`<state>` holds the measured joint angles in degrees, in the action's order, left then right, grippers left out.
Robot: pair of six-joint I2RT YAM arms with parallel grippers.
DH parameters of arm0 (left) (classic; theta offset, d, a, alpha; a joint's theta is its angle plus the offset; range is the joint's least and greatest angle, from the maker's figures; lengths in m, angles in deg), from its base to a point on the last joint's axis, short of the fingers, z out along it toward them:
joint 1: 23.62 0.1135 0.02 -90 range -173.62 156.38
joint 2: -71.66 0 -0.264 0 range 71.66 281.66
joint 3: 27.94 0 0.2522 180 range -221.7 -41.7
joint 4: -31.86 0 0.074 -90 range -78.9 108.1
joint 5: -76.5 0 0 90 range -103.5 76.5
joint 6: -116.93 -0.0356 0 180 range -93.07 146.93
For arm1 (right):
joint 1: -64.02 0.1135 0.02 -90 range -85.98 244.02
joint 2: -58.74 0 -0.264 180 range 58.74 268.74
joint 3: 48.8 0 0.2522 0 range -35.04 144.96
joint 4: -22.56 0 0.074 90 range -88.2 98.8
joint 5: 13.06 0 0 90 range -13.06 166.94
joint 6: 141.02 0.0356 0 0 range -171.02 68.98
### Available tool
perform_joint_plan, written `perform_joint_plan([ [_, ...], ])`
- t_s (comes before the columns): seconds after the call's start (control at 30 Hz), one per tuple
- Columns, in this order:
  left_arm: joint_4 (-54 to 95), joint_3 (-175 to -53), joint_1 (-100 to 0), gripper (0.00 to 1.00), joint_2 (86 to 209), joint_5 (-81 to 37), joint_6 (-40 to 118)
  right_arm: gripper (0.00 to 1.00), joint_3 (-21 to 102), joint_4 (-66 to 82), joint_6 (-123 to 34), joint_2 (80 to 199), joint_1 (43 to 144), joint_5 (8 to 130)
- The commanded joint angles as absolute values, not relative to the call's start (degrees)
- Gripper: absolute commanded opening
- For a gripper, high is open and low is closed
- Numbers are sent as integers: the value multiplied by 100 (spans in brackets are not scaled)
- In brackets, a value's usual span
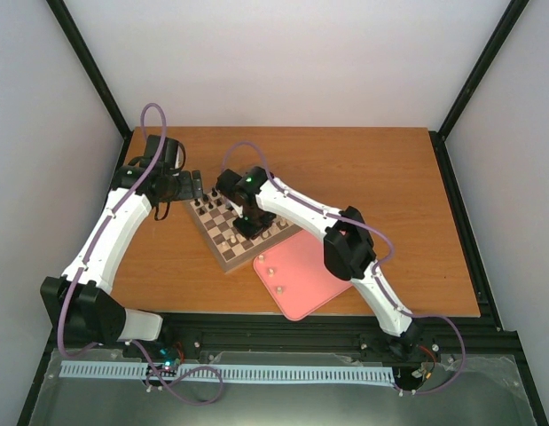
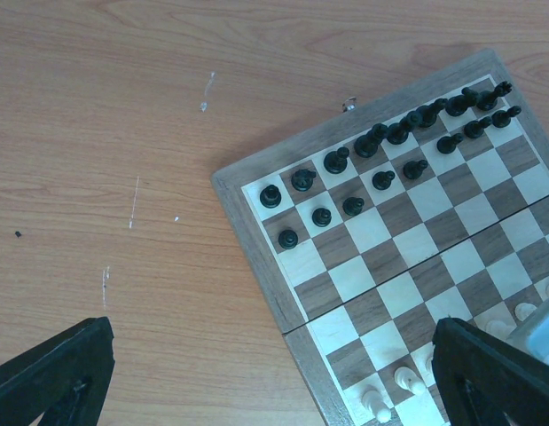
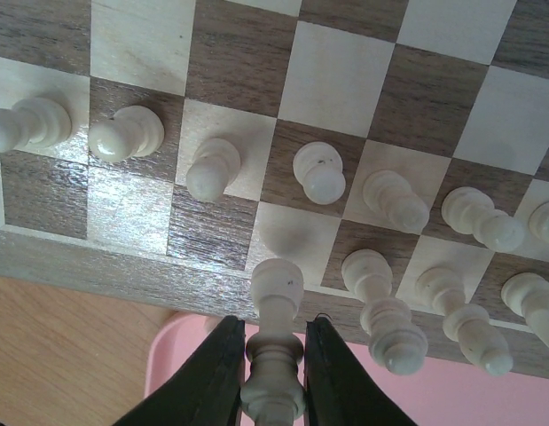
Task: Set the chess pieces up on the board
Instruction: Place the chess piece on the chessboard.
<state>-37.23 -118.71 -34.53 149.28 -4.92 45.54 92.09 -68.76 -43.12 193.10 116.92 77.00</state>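
The wooden checkered board (image 1: 212,248) lies left of the table's middle. My right gripper (image 3: 274,324) is shut on a cream chess piece (image 3: 277,288), which hangs base-first just above the board's near border (image 3: 97,257), by a vacant cream square with a shadow on it. Other cream pieces (image 3: 318,173) stand in two rows on that side, with bare squares to the left of the held piece. My left gripper (image 2: 270,355) is open, its fingers (image 2: 52,373) wide apart over the board's left edge (image 2: 256,257), holding nothing.
Black pieces (image 2: 380,142) fill two rows on the board's far side. A pink tray (image 1: 296,293) touches the board's near right edge, with three small cream pieces (image 1: 270,269) lying on it. Bare wooden tabletop (image 2: 105,133) surrounds the board.
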Motion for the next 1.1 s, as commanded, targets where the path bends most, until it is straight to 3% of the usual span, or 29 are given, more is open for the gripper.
perform_joint_plan([
  [0.0,-3661,-11896,-3416,100,14804,-440,4539,20,9381,-6837,-4302,19439,11710,7800],
  [1.07,-3645,-11893,-3416,100,14832,-480,4530,21,9469,-6712,-4364,19682,11684,7904],
])
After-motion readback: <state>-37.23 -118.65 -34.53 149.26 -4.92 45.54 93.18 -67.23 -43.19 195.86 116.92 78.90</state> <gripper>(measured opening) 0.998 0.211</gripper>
